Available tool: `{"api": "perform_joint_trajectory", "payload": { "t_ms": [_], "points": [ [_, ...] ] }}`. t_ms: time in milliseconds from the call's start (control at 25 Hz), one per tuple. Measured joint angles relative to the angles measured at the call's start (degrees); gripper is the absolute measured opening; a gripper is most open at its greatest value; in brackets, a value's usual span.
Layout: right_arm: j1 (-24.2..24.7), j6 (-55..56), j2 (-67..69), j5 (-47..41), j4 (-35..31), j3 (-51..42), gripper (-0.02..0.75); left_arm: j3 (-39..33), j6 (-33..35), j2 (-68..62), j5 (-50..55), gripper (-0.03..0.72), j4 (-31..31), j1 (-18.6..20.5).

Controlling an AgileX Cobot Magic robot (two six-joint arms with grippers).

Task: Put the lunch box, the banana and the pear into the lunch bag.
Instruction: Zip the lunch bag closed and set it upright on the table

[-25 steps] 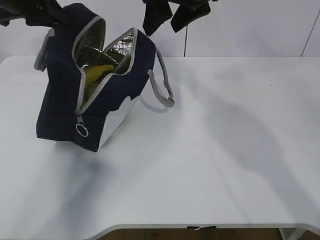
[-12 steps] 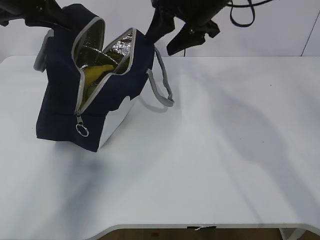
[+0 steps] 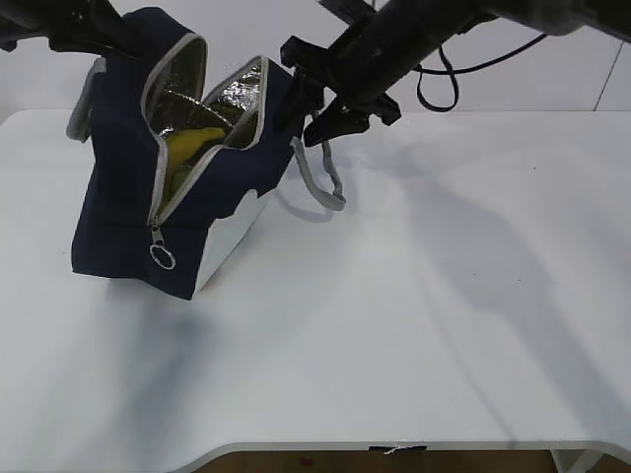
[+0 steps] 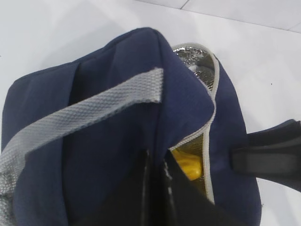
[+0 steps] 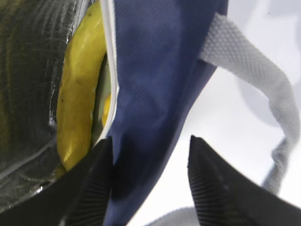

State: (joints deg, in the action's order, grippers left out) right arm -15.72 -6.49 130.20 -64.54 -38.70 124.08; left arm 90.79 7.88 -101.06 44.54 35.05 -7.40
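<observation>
The right end effector [image 3: 308,110] in the exterior view reaches in from the upper right to the right wall of the lunch bag [image 3: 128,207], its dark fingers straddling the navy panel near the zipper edge, just above the grey strap handle [image 3: 320,172]; whether it has clamped the cloth cannot be told. The left end effector [image 3: 106,41] sits at the bag's top left corner, apparently holding that side up, and the bag stands tilted on the table [image 3: 414,325] with its mouth gaping and the banana [image 3: 192,143] showing against the foil lining. The table to the right and in front lies bare, so there is ample room to pull that way. The left wrist view shows the left end effector [image 4: 157,188] clenched on the navy fabric by the zipper edge, yellow fruit below. In the right wrist view the right end effector [image 5: 150,183] has both fingers outside the opening, the wall between them, gap visible; the banana [image 5: 80,108] lies just inside. The step looks like taking the rim: close squarely on fabric, clear of the strap and fruit. The pear and lunch box cannot be picked out.
</observation>
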Motion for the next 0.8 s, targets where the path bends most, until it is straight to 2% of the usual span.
{"api": "perform_joint_trajectory", "payload": {
  "t_ms": [80,240,320,520,800],
  "points": [
    [0.0,0.0,0.9,0.4,-0.9,0.0,0.346,0.0,0.0,0.0,0.0,-0.006,0.0,0.0],
    [0.0,-1.4,1.4,0.5,-2.2,0.0,0.094,0.0,0.0,0.0,0.0,-0.006,0.0,0.0],
    [0.0,-2.5,1.4,0.5,-2.7,0.0,0.021,0.0,0.0,0.0,0.0,-0.006,0.3,0.0],
    [0.0,-4.2,1.6,-4.5,-1.9,3.4,0.01,0.0,0.1,0.0,0.1,-0.006,3.2,-0.7],
    [0.0,-3.3,-0.2,-7.2,5.0,9.0,0.01,0.0,0.1,0.6,0.5,-0.006,3.2,-5.6]
  ]
}}
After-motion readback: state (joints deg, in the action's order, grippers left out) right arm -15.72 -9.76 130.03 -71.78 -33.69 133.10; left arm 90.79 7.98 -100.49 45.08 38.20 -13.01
